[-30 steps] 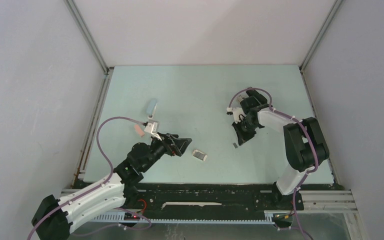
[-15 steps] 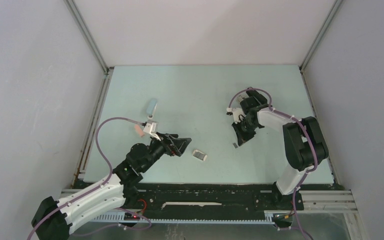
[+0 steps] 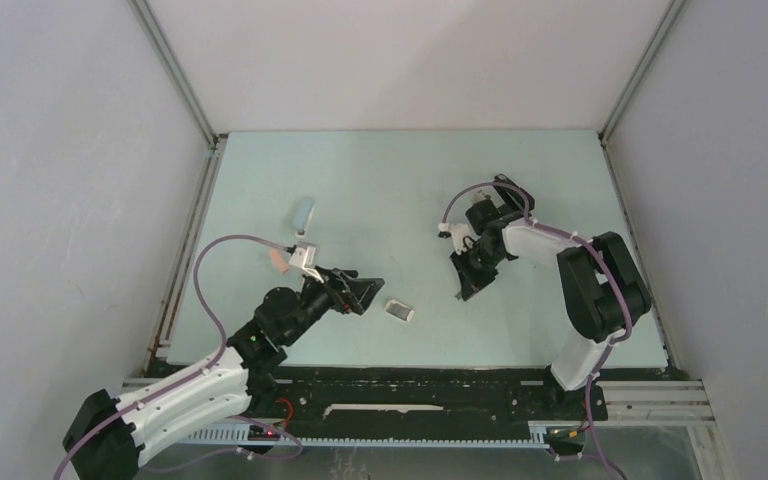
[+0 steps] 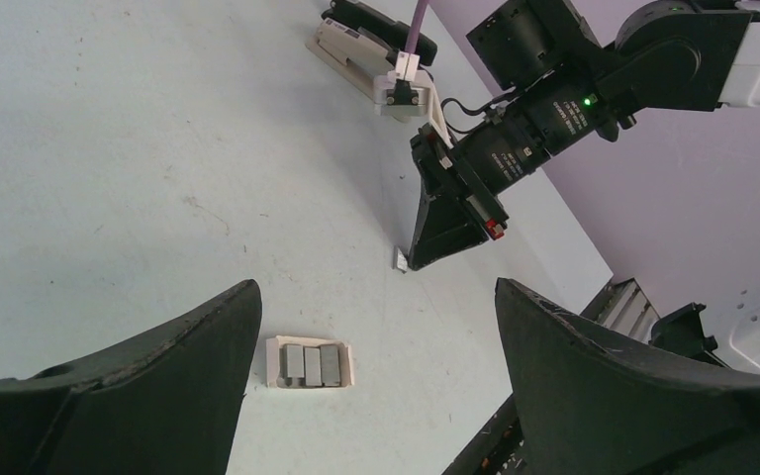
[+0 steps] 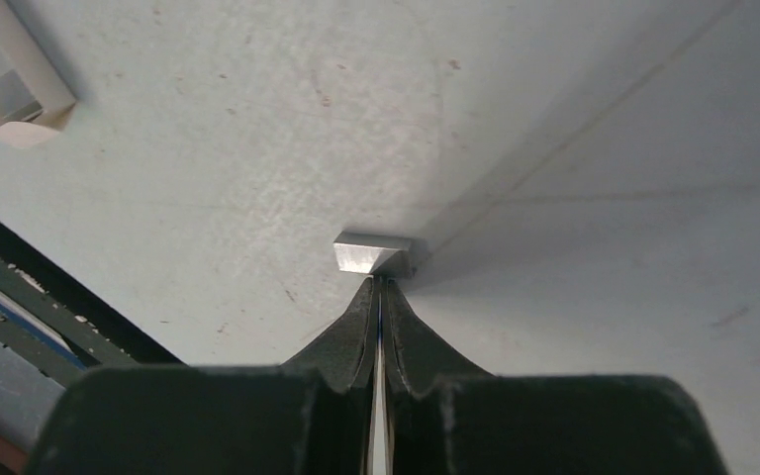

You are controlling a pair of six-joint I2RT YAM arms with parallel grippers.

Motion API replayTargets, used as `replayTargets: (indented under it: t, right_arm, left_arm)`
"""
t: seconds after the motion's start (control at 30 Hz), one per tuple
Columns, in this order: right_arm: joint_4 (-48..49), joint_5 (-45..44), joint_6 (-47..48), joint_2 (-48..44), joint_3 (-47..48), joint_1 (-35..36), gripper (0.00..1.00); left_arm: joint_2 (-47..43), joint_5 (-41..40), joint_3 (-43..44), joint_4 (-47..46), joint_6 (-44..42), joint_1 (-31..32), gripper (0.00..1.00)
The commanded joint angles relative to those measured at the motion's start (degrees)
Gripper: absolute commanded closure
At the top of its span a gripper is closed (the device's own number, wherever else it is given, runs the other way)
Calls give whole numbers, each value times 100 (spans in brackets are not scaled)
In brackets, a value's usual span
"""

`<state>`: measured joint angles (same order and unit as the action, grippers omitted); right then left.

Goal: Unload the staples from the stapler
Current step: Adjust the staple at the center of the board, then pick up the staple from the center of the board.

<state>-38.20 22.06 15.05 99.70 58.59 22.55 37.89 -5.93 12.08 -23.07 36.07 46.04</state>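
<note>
The right jaws, pressed together, are touching their tips to a short staple strip (image 5: 366,253) lying crosswise on the worktop (image 5: 208,129) just ahead of them, while the left jaws are hovering spread, farther off, near a tray (image 4: 273,362) holding more staples (image 4: 312,364).

Silvery staples (image 5: 366,252), black right pincer (image 5: 378,285)

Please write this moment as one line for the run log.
left gripper: open, near tray of staples | right gripper: shut, tips at staple strip on table
</note>
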Motion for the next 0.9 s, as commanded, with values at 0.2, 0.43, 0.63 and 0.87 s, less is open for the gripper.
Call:
replayTargets:
  t: [0.2,0.43,0.63,0.87]
  right_arm:
    - [-181,333,-39,-241,223,-13,91]
    - [-576,1013,668,-1415,236,-644,90]
    - [-694,1270,1311,-2626,253,-1112,84]
    - [-815,1738,1735,-3274,159,-1836,63]
  left_arm:
    - [480,-75,89,-353,12,197,8]
    - [1400,-225,712,-134,-436,518,8]
    - [2580,-829,1815,479,-949,1076,8]
    - [4139,-1160,2985,845,-1386,1530,8]
